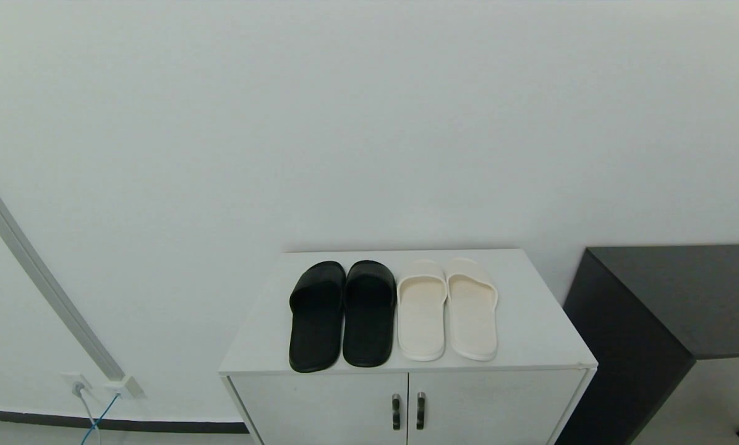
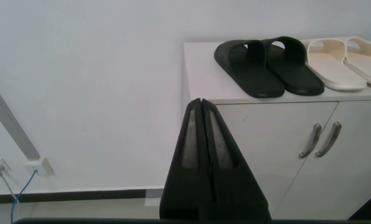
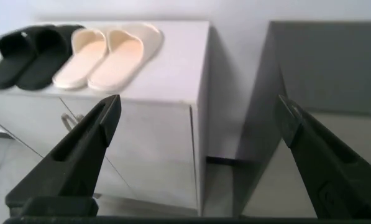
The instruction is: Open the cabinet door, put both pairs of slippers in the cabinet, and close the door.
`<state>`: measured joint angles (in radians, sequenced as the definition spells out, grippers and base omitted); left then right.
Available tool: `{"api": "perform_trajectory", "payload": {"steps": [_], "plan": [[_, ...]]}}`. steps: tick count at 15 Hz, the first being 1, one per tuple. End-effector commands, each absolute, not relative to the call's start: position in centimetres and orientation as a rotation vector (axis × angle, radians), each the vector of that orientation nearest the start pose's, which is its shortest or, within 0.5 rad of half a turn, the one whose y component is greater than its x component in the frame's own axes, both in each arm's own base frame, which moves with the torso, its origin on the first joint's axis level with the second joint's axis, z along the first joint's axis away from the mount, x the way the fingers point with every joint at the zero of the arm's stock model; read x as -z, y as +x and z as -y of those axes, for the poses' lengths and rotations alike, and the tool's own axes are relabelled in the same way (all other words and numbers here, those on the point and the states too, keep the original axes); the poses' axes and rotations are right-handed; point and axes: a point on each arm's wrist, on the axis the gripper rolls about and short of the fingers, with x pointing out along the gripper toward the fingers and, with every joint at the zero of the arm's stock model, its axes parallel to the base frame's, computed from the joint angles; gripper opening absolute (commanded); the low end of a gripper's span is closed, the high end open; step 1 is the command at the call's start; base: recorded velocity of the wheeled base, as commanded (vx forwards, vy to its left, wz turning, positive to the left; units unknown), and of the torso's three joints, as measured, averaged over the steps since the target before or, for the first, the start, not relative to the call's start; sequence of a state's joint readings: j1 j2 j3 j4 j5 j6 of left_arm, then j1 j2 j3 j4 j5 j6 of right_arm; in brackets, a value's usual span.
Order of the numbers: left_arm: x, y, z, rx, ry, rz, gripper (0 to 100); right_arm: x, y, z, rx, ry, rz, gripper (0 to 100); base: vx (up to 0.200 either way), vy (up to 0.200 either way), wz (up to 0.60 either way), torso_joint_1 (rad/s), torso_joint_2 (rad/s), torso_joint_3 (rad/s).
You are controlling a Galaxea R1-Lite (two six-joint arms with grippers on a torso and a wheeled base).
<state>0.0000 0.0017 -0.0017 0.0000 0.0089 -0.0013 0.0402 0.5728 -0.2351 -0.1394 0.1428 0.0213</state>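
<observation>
A white cabinet (image 1: 530, 321) stands against the wall, its two doors shut and a pair of dark handles (image 1: 407, 410) at the middle seam. On its top lie a pair of black slippers (image 1: 342, 315) on the left and a pair of cream slippers (image 1: 447, 309) on the right. In the left wrist view my left gripper (image 2: 201, 106) is shut, fingers pressed together, low and to the left of the cabinet (image 2: 260, 134), with the black slippers (image 2: 269, 65) beyond. My right gripper (image 3: 197, 115) stands open off the cabinet's right front corner (image 3: 191, 106), with the cream slippers (image 3: 104, 53) farther off.
A dark cabinet (image 1: 666, 309) stands close on the white one's right, with a narrow gap between. To the left, a wall outlet (image 1: 75, 386) with cables sits low on the wall beside a slanting conduit (image 1: 35, 272).
</observation>
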Motion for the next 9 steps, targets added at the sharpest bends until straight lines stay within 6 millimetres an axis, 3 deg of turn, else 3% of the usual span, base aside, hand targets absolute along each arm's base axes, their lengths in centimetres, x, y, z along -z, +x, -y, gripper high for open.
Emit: {"api": "perform_trajectory", "payload": {"steps": [1, 3, 5, 9], "plan": [[-7.6, -2.3, 0.0, -0.009, -0.002, 0.000, 0, -18.2, 9.7, -1.9, -0.297, 0.032, -0.281, 100, 0.000, 0.000, 0.00, 0.000, 0.00, 0.000], [-7.6, -2.3, 0.0, -0.009, -0.002, 0.000, 0, -19.4, 12.4, -3.7, -0.354, 0.061, -0.328, 100, 0.000, 0.000, 0.00, 0.000, 0.00, 0.000], [-7.6, -2.3, 0.0, -0.009, -0.002, 0.000, 0, -19.9, 13.9, -5.5, -0.349, 0.051, -0.348, 100, 0.000, 0.000, 0.00, 0.000, 0.00, 0.000], [-7.6, -2.3, 0.0, -0.009, -0.002, 0.000, 0, -20.7, 16.8, -12.3, -0.376, 0.065, -0.393, 100, 0.000, 0.000, 0.00, 0.000, 0.00, 0.000]]}}
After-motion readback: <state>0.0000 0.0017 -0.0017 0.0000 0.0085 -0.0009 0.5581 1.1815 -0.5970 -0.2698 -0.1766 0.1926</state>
